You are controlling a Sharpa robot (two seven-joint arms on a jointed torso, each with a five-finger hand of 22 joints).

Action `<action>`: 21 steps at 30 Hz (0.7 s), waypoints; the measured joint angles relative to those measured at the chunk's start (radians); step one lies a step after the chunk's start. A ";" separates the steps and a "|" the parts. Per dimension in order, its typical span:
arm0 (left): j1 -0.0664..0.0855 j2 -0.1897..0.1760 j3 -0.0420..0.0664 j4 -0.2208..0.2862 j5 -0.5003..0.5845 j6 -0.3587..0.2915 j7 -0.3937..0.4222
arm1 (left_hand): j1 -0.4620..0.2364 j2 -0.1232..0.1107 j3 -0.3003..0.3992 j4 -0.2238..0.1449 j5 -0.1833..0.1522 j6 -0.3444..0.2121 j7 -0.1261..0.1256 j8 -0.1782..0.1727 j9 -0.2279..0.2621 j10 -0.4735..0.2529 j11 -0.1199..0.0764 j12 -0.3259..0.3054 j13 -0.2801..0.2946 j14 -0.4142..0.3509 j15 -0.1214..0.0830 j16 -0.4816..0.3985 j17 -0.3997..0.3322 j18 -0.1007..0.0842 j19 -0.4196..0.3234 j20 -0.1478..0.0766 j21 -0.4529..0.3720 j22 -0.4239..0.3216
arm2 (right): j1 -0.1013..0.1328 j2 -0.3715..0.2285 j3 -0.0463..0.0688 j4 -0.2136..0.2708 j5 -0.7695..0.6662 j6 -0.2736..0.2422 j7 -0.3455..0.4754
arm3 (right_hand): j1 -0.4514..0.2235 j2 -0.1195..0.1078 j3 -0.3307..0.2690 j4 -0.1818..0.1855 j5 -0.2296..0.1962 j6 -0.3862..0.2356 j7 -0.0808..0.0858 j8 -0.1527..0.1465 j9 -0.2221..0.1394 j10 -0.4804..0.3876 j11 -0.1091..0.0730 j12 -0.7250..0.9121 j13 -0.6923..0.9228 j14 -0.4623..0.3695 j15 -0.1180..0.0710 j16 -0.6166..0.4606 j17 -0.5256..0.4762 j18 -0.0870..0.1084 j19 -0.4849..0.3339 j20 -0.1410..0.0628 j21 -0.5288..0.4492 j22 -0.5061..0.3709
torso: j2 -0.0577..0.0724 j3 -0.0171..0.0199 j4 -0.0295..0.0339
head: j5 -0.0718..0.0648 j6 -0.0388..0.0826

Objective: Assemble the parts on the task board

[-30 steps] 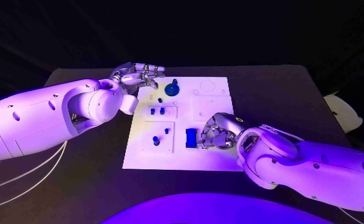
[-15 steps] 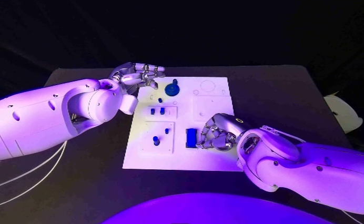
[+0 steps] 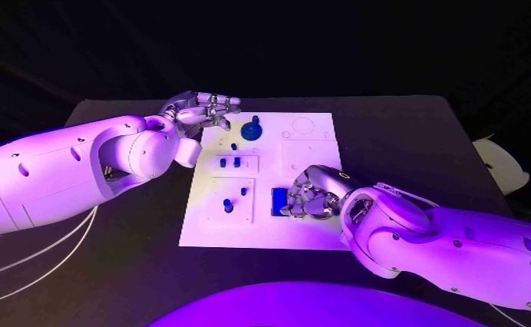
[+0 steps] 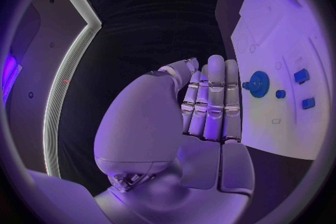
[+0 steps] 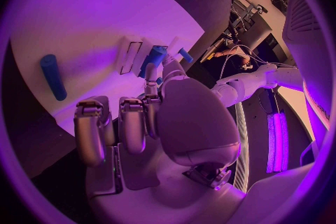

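The white task board (image 3: 310, 150) lies mid-table. A blue gear (image 3: 252, 130) stands near its far edge, with small blue pegs (image 3: 228, 163) in a module nearer me and two more pegs (image 3: 227, 205) below. A blue block (image 3: 279, 201) lies on the board's near half. My right hand (image 3: 313, 193) hovers over the board beside that block with its fingers curled, fingertips above the block's edge; a grip cannot be made out. My left hand (image 3: 202, 110) hovers off the board's far left corner. Its fingers (image 4: 210, 101) are extended side by side and hold nothing, with the gear (image 4: 259, 84) just beyond them.
A pale object (image 3: 500, 162) sits off the table's right edge. White cables (image 3: 44, 254) trail over the table under my left arm. The board's far right area carries round and square outlines (image 3: 305, 124).
My right hand has edged slightly left, closer to the blue block. The left hand and the parts have stayed where they were.
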 measured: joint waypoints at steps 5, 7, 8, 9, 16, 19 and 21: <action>0.000 0.000 0.000 0.000 0.000 0.000 0.000 | 0.000 0.000 0.000 0.000 0.000 0.000 0.000 0.000 0.000 0.000 0.000 0.000 0.000 0.000 0.000 0.000 0.000 0.000 0.000 0.000 0.000 0.000 | 0.000 0.011 0.000 -0.018 0.001 0.000 0.000 | 0.000 0.000 0.000 0.000 0.000 0.000 0.000 0.000 0.000 0.000 0.000 0.000 0.001 0.000 0.000 0.000 0.000 0.000 0.000 0.000 0.000 0.000 | 0.000 0.0001 -0.0001 | 0.000 -0.001; 0.000 0.000 0.000 0.000 0.000 0.000 0.000 | 0.000 0.000 0.000 0.000 0.000 0.000 0.000 0.000 0.000 0.000 0.000 0.000 0.000 0.000 0.000 0.000 0.000 0.000 0.000 0.000 0.000 0.000 | 0.000 0.014 0.000 -0.023 0.000 0.000 0.000 | 0.000 0.000 0.000 0.000 0.000 0.000 0.000 0.000 0.001 0.000 0.000 0.000 0.001 0.000 0.000 0.000 0.000 0.000 0.000 0.000 0.000 0.000 | 0.000 0.0003 0.0000 | 0.000 -0.001; 0.000 0.000 0.000 0.000 0.000 0.000 0.000 | 0.000 0.000 0.000 0.000 0.000 0.000 0.000 0.000 0.000 0.000 0.000 0.000 0.000 0.000 0.000 0.000 0.000 0.000 0.000 0.000 0.000 0.000 | 0.000 0.015 0.000 -0.025 0.000 0.000 0.000 | 0.000 0.000 0.000 0.000 0.000 0.000 0.000 0.000 0.001 0.000 0.000 0.000 0.001 0.000 0.000 0.000 0.000 0.000 0.000 0.000 0.000 0.000 | 0.000 0.0003 -0.0001 | 0.000 -0.001; 0.000 0.000 0.000 0.000 0.000 0.000 0.000 | 0.000 0.000 0.000 0.000 0.000 0.000 0.000 0.000 0.000 0.000 0.000 0.000 0.000 0.000 0.000 0.000 0.000 0.000 0.000 0.000 0.000 0.000 | 0.000 0.017 0.000 -0.026 0.000 0.000 0.000 | 0.000 0.000 0.000 0.000 0.000 0.000 0.000 0.000 0.001 0.000 0.000 0.000 0.001 0.000 0.000 0.000 0.000 0.000 0.000 0.000 0.000 0.000 | 0.000 0.0003 -0.0001 | 0.000 -0.001; 0.000 0.000 0.000 0.000 0.000 0.000 -0.001 | 0.000 0.000 0.000 0.000 0.000 0.000 0.000 0.000 0.000 0.000 0.000 0.000 0.000 0.000 0.000 0.000 0.000 0.000 0.000 0.000 0.000 0.000 | 0.001 0.022 0.001 -0.032 -0.006 0.000 -0.001 | 0.001 0.000 0.007 -0.002 -0.001 0.000 0.000 0.000 0.002 -0.004 -0.003 0.001 0.002 0.000 0.000 0.000 0.000 0.000 0.000 0.000 0.000 0.000 | 0.000 0.0007 -0.0007 | 0.001 -0.001; 0.000 0.000 0.000 0.000 0.000 0.001 -0.001 | 0.000 0.000 0.000 0.000 0.000 0.000 0.000 0.000 0.000 0.000 0.000 0.000 0.000 0.000 0.000 0.000 0.000 0.000 0.000 0.000 0.000 0.000 | 0.001 0.019 0.001 -0.032 -0.012 -0.003 -0.002 | 0.006 0.006 0.014 -0.005 -0.001 0.000 0.000 0.000 0.002 -0.004 -0.003 0.003 0.006 0.000 0.000 0.000 0.000 0.000 0.000 0.000 0.000 0.000 | 0.000 0.0007 -0.0007 | 0.001 0.000; 0.000 0.000 0.000 0.000 0.000 0.001 -0.001 | 0.000 0.000 0.000 0.000 0.000 0.000 0.000 0.000 0.000 0.000 0.000 0.000 0.000 0.000 0.000 0.000 0.000 0.000 0.000 0.000 0.000 0.000 | 0.001 0.015 0.001 -0.030 -0.016 -0.007 -0.002 | 0.010 0.010 0.014 -0.006 -0.001 0.000 0.000 0.000 0.002 -0.004 -0.003 0.006 0.006 0.000 0.000 0.000 0.000 0.000 0.000 0.000 0.000 0.000 | 0.000 0.0007 -0.0005 | 0.001 0.000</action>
